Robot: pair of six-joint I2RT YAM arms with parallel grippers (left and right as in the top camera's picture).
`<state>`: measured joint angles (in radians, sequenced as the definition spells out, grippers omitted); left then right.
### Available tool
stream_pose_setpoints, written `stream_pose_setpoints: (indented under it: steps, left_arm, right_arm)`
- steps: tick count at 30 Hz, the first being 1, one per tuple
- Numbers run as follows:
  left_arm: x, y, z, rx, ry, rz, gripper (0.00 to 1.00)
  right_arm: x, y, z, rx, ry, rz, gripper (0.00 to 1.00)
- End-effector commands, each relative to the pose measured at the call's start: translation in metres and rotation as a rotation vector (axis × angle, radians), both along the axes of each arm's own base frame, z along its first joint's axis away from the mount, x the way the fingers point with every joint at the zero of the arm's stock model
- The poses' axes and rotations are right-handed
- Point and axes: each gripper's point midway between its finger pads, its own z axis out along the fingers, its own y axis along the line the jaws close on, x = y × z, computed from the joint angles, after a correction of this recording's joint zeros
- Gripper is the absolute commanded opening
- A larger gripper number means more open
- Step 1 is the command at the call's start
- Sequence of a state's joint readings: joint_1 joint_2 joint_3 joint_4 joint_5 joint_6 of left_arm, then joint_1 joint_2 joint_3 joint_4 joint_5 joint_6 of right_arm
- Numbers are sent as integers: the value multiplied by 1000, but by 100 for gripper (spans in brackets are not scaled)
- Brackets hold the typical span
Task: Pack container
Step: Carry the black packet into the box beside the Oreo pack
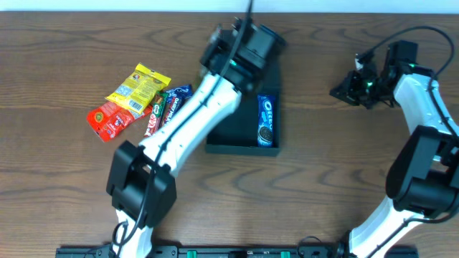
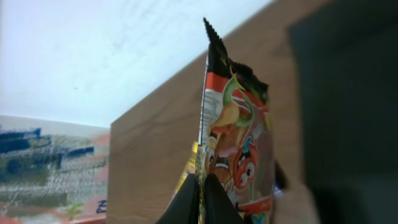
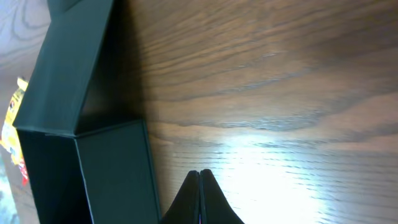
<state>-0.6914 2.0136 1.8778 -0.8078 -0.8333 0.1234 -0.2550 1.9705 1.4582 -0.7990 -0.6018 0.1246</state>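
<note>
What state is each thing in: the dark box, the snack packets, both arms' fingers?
Dark matte cardboard container: open, one packet inside.
Blue Oreo packet: lying flat in the container.
Red-orange cartoon-printed packet: held by the left gripper.
Left gripper: fingers shut on that packet, over the container.
Right gripper: fingers shut, empty.
Yellow packet, red packet, red bar, blue bar: lying on the wooden table, unpacked.

Wooden table [image 1: 330, 172]; yellow packet [image 1: 141, 86], red packet [image 1: 107, 120], red bar [image 1: 153, 117], dark bar [image 1: 174, 102] bunched together.
</note>
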Motion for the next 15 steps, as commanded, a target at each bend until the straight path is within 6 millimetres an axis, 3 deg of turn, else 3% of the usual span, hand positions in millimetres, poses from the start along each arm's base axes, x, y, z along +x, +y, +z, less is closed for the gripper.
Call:
stream_pose_setpoints:
  steps: [1, 6, 10, 15]
  left_arm:
    - [-24, -23, 2, -105, -9, 17, 6]
    - [-56, -50, -11, -173, 24, 23, 6]
    - [-67, -57, -25, -173, 59, 31, 6]
    - [-70, -59, -58, -141, 130, 55, 6]
  right_arm:
    - [4, -12, 6, 5, -9, -32, 2]
    - [0, -17, 7, -6, -16, -15, 2]
    - [0, -17, 7, -4, -13, -16, 1]
    - [-1, -16, 7, 0, -9, -15, 1]
